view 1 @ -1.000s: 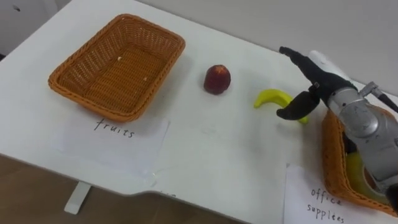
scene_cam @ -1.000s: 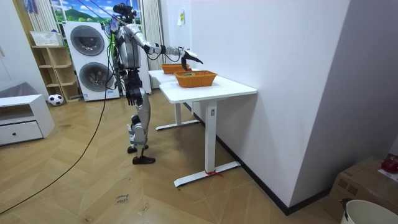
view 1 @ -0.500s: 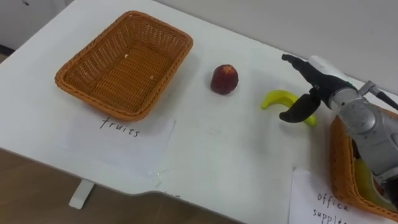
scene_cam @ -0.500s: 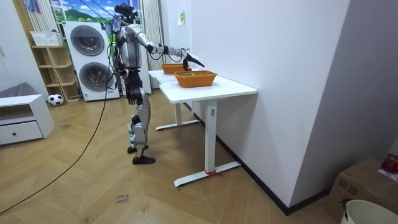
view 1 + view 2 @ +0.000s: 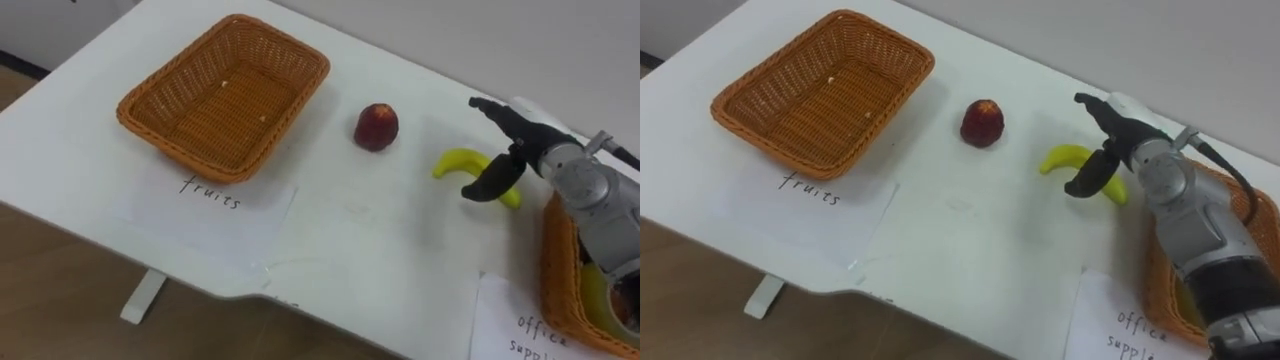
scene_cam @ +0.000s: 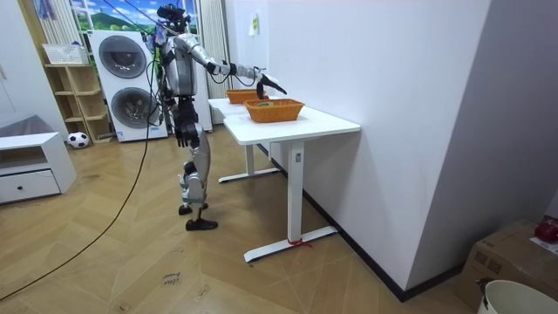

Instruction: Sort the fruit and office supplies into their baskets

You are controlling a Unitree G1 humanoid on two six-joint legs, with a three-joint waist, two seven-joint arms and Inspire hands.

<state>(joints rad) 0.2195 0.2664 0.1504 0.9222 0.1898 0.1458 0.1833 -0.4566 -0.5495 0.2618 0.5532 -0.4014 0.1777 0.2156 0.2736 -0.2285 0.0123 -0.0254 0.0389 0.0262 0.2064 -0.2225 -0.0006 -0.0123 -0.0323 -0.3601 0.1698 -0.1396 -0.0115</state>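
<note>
White table [image 5: 380, 250] | right hand [image 5: 528, 148] open over banana [image 5: 455, 160], gripping nothing | lower squarely, close around mid-curve, then carry to fruit basket [image 5: 180, 150]

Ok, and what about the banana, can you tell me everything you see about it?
The banana is yellow, smooth and curved. It lies flat on the white table, between the red apple and the office supplies basket. Both ends show, but its middle is hidden behind the thumb of the right hand, whose fingers stretch out open above it. Whether the hand touches it cannot be told.
</note>
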